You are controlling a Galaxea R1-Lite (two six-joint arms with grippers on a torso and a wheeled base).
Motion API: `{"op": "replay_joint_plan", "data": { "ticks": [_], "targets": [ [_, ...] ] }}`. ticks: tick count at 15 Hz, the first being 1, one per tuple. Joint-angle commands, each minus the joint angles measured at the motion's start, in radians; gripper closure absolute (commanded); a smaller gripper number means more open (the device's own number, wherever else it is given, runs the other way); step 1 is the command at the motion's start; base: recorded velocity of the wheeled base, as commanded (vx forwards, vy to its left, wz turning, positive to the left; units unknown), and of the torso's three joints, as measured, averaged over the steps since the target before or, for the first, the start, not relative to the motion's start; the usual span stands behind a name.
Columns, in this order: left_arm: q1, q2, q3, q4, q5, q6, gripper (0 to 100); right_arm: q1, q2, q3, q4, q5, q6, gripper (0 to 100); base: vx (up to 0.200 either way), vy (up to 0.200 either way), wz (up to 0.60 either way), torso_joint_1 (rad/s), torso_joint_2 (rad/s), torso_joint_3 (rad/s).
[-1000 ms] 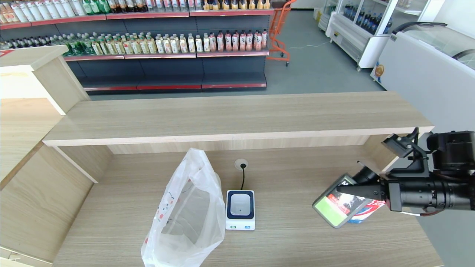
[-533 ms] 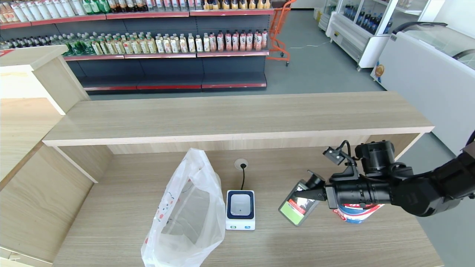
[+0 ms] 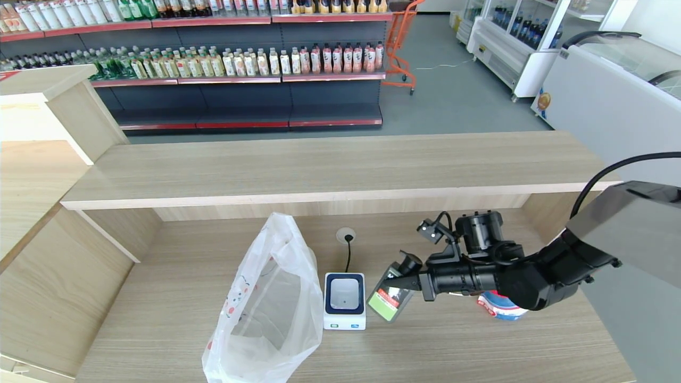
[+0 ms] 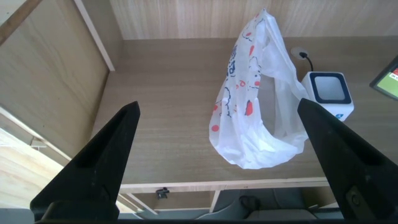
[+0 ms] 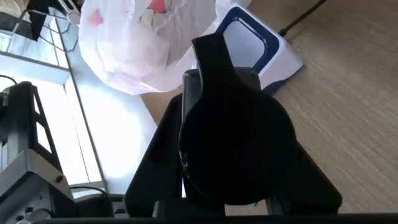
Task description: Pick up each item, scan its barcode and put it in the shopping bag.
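Two claws to report, and the right claw (image 3: 400, 276) has the action: it is clamped on a flat packet (image 3: 390, 303) with a green and red face, gripping it by the upper edge. The packet hangs tilted, face up towards the head camera, just beside the scanner (image 3: 345, 300) on the robot's right side. I cannot tell whether its lower corner touches the wood.

The scanner sits on the tabletop (image 3: 452, 346), a white box with a dark-framed window on top. Its black cable (image 3: 348, 255) runs back to a round port behind it. Right against its other side stands the shopping bag (image 3: 266, 308), thin translucent plastic with red markings, mouth up and slumped open. The right wrist camera looks down past the dark round part of the held item at the scanner's window (image 5: 249, 46) and the bag (image 5: 130, 50) beyond.

Under the right arm, a second packet (image 3: 500, 307) in blue, red and white lies on the tabletop, well apart from the scanner.

Over to the left claw (image 4: 217, 107): wide open and holding nothing, its two dark fingers (image 4: 99, 168) spread above the near edge of the tabletop. Between them its camera takes in the bag (image 4: 255, 112), the scanner (image 4: 328, 90) and a corner of the gripped packet (image 4: 388, 78).
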Motion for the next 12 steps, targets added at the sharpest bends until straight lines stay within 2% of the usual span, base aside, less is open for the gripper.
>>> {"op": "replay_joint_plan", "data": {
  "ticks": [1, 12],
  "targets": [
    [0.0, 0.0, 0.0, 0.0, 0.0, 0.0, 0, 0.022, 0.064, -0.028, -0.009, -0.007, -0.001, 100, 0.0, 0.0, 0.0, 0.0, 0.0, 0.0],
    [0.0, 0.0, 0.0, 0.0, 0.0, 0.0, 0, 0.087, 0.191, -0.223, -0.01, -0.03, -0.003, 100, 0.0, 0.0, 0.0, 0.0, 0.0, 0.0]
  ]
}}
